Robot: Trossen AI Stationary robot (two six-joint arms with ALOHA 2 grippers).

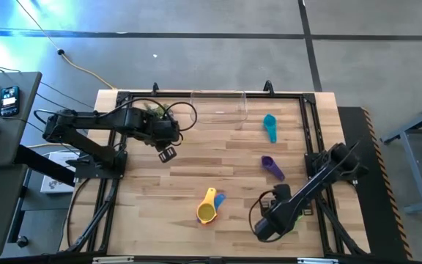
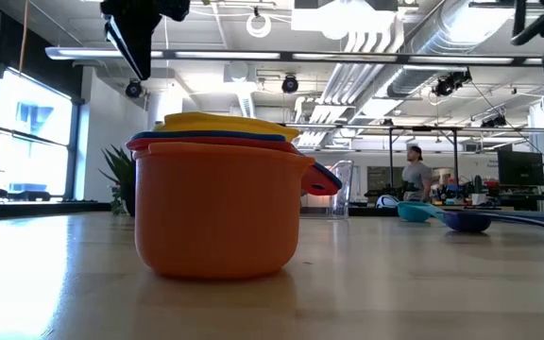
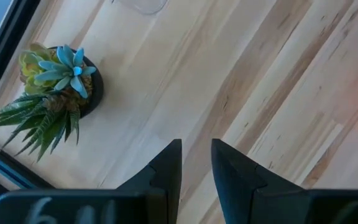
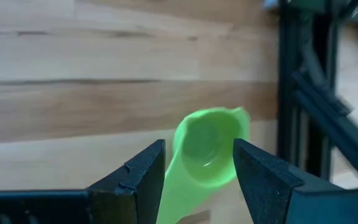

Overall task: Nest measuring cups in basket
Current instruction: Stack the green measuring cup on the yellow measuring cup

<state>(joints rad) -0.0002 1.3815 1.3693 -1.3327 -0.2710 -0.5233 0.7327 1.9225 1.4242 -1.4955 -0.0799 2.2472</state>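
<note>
A nested stack of orange, red, blue and yellow measuring cups stands upright on the table's near middle. The teal cup and purple cup lie apart on the right half. The clear basket sits at the far edge. My right gripper hangs over the near right corner, with the green cup below its open fingers. My left gripper hovers raised over the table's left half with only a narrow gap between its fingers, holding nothing. My right gripper is open above the green cup's small bowl, coming from above and pointing down. The handle lies below the fingers. The cup is still on the table.
A small spiky green plant in a dark pot stands at the far left, beside the basket. The black table frame runs close by the green cup. Bare wood lies between the stack and the basket. A person stands far off in the room.
</note>
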